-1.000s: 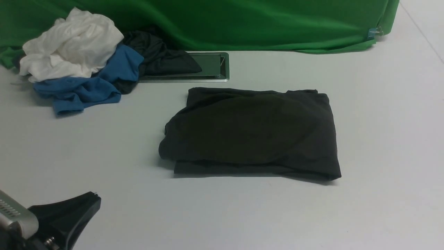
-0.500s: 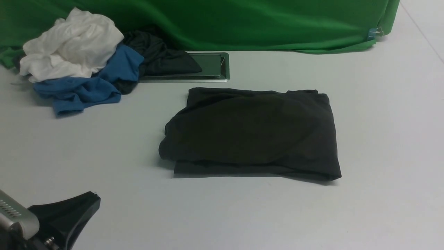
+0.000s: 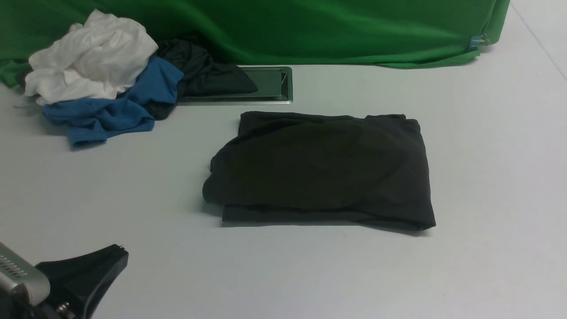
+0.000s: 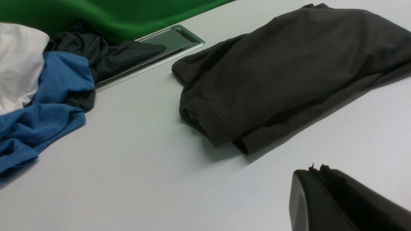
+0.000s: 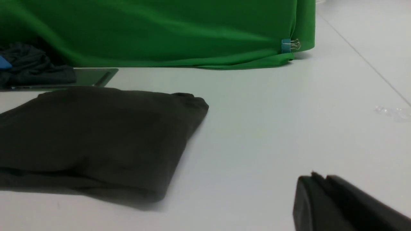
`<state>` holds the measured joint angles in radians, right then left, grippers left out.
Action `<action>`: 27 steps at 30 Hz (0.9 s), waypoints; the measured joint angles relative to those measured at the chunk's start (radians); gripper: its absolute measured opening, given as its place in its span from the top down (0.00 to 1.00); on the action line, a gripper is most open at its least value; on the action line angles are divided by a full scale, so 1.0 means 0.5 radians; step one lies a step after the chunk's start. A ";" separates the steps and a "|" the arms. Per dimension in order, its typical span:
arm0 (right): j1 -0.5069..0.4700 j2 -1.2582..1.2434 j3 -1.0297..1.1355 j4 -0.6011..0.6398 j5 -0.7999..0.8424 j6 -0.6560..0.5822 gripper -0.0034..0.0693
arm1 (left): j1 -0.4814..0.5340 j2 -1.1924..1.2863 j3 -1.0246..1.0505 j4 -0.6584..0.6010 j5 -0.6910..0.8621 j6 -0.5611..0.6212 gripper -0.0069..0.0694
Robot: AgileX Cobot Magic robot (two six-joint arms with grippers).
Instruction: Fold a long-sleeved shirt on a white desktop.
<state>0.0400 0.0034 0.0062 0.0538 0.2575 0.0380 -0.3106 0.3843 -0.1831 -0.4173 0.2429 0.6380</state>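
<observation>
Front view, one long-sleeved shirt, folded

White desktop carrying a folded long-sleeved shirt, heaped white, blue and dark garments lying by its cable hatch

Matte black tapered left gripper on a silver ribbed wrist.

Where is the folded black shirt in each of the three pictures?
Front view: the long-sleeved shirt lies folded mid-table, just right of center.
Left wrist view: the shirt fills the upper right part of the picture.
Right wrist view: the shirt fills the left half.
Shared landmark: the silver cable hatch just beyond the shirt, seen in all three.
</observation>
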 joint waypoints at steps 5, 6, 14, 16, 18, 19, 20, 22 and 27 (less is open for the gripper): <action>0.000 0.000 0.000 0.000 -0.002 0.000 0.85 | 0.000 0.000 0.000 0.000 0.000 0.000 0.89; 0.000 0.000 0.000 0.000 -0.002 0.000 0.85 | 0.000 0.000 0.000 0.000 0.000 0.000 0.89; 0.000 -0.004 0.000 0.000 -0.003 0.000 0.83 | 0.000 0.000 0.000 0.124 -0.062 -0.007 0.89; 0.000 -0.007 0.000 0.000 -0.002 0.000 0.82 | 0.004 -0.016 0.000 0.182 -0.145 -0.042 0.89; 0.000 -0.007 0.000 0.000 -0.002 0.000 0.80 | 0.039 -0.072 0.002 0.205 -0.240 -0.082 0.89; 0.000 -0.007 0.000 0.000 -0.002 0.002 0.80 | 0.065 -0.107 0.002 0.209 -0.264 -0.099 0.89; 0.000 -0.007 0.000 0.000 -0.002 0.002 0.79 | 0.098 -0.150 0.002 0.211 -0.287 -0.115 0.89; 0.000 -0.007 0.000 0.000 -0.002 0.002 0.78 | 0.205 -0.273 0.002 0.211 -0.296 -0.158 0.89; 0.000 -0.007 0.000 0.000 -0.002 0.002 0.77 | 0.493 -0.584 0.094 0.201 -0.243 -0.275 0.89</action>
<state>0.0400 -0.0002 0.0062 0.0538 0.2564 0.0388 -0.0641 0.0924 -0.1358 -0.3168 0.1214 0.5005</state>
